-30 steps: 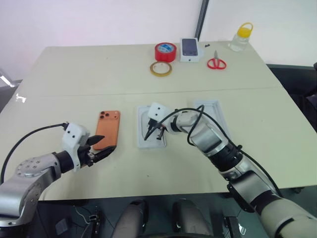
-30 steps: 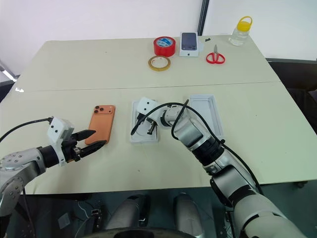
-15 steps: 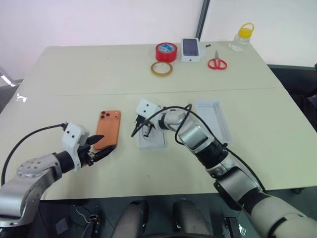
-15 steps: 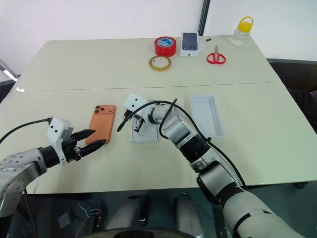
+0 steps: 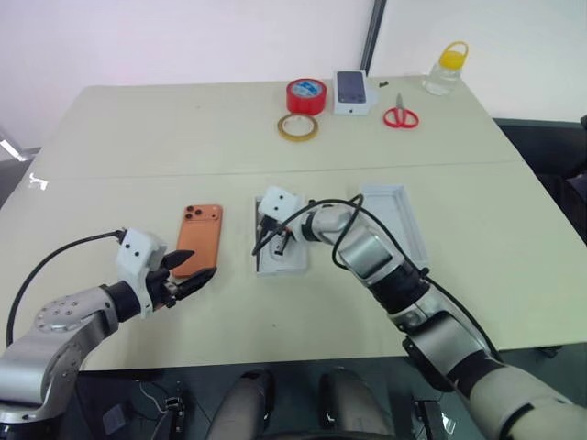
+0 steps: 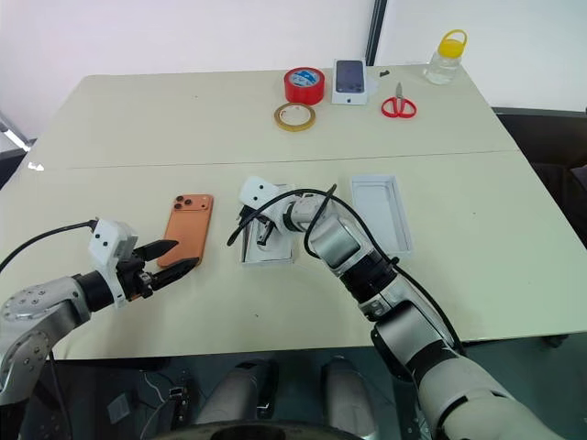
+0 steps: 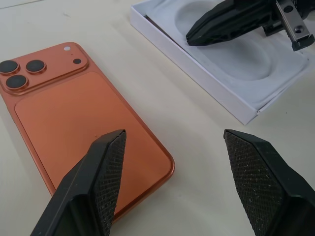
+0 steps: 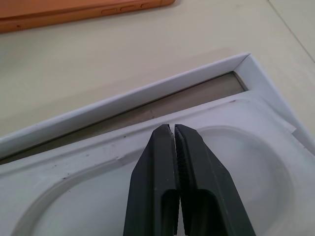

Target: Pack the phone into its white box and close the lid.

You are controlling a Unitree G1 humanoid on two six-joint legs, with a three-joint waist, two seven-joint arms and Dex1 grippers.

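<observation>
The orange phone (image 5: 199, 238) lies face down on the table, camera cluster at its far end. My left gripper (image 5: 197, 268) stands open at the phone's near end, one finger over its corner (image 7: 106, 162). To the phone's right sits the white box (image 5: 260, 266), with a white card with an oval outline (image 8: 236, 162) lying inside it. My right gripper (image 5: 278, 246) is shut and empty, its tips just above that card near the box's rim (image 8: 147, 93). The lid (image 5: 401, 220) lies open side up to the right of the box.
At the table's far edge are a red tape roll (image 5: 306, 95), a yellowish tape ring (image 5: 298, 127), a small white box with a dark phone picture (image 5: 352, 92), red scissors (image 5: 400, 115) and a yellow-capped bottle (image 5: 442, 70).
The right forearm has swung a little to the left and its wrist has turned slightly, with the shut gripper staying over the box. The left gripper and the phone have not moved.
</observation>
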